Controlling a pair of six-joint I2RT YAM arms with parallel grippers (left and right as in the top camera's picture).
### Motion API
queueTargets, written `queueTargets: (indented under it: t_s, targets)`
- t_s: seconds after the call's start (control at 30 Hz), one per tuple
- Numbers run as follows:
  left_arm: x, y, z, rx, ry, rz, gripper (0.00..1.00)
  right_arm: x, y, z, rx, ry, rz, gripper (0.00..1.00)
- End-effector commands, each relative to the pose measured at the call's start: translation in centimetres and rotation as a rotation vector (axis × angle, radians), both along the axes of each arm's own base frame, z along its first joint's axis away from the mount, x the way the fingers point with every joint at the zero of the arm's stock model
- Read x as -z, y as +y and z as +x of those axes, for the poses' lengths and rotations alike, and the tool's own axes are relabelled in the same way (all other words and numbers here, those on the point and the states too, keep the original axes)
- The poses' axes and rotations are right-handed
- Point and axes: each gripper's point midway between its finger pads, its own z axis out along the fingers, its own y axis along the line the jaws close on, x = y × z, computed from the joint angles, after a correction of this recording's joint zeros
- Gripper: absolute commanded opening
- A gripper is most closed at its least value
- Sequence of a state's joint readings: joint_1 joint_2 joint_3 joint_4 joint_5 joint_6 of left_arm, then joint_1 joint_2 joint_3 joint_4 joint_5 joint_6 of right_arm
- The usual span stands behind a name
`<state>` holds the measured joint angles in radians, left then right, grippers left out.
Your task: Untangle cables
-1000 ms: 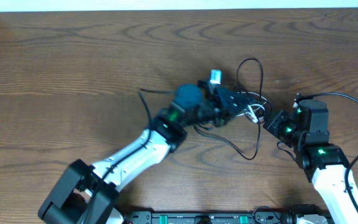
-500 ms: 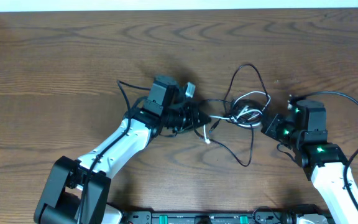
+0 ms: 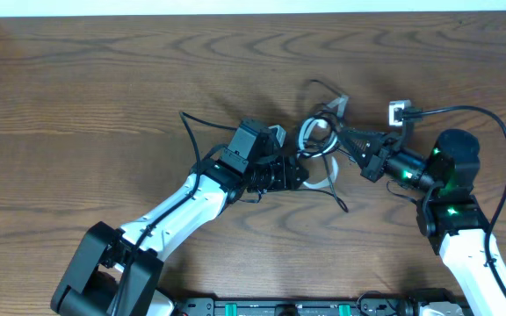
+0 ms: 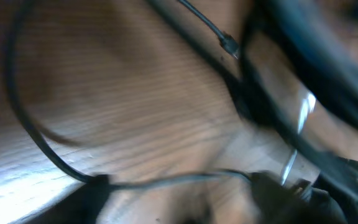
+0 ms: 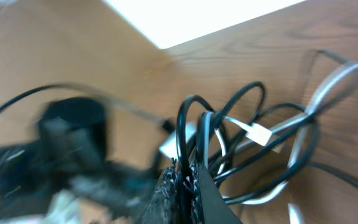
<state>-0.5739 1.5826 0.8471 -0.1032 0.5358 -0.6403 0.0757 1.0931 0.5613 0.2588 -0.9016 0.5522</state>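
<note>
Right gripper (image 5: 188,177) clamped on cables (image 3: 317,132), right of the tangle, likely anchoring it. Left gripper (image 3: 299,174) sits just below-left of the tangle; it's open.

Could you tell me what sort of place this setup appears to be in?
Probably a robotics lab workbench: a left arm and a right arm at a wood-grain table, with tangled cables between them.

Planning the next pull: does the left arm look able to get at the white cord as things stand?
Probably yes. The white cord lies just past the left claw, seemingly nothing between; the right claw pins black cords from the other side.
</note>
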Motion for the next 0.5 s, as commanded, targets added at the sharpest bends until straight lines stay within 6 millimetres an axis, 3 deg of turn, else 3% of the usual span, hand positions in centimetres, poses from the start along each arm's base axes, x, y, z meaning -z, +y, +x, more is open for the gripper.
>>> queueTargets:
  t_s: [0.0, 0.23, 0.37, 0.47]
  targets:
    - [0.4, 1.7, 1.8, -0.072, -0.057, 0.079, 0.94, -1.7, 1.7, -3.0, -0.21, -0.052, 0.049, 0.01]
    - [-0.3, 4.8, 4.2, -0.175, -0.066, 0.072, 0.94, 0.2, 1.8, -4.0, -0.257, -0.046, -0.005, 0.01]
    - [-2.8, 7.7, 6.5, -0.29, -0.103, 0.023, 0.94, 1.6, 1.9, -5.3, -0.309, -0.026, -0.029, 0.01]
    - [-4.6, 8.1, 7.1, -0.307, -0.118, -0.051, 0.94, 2.0, 1.9, -5.5, -0.315, -0.017, -0.038, 0.01]
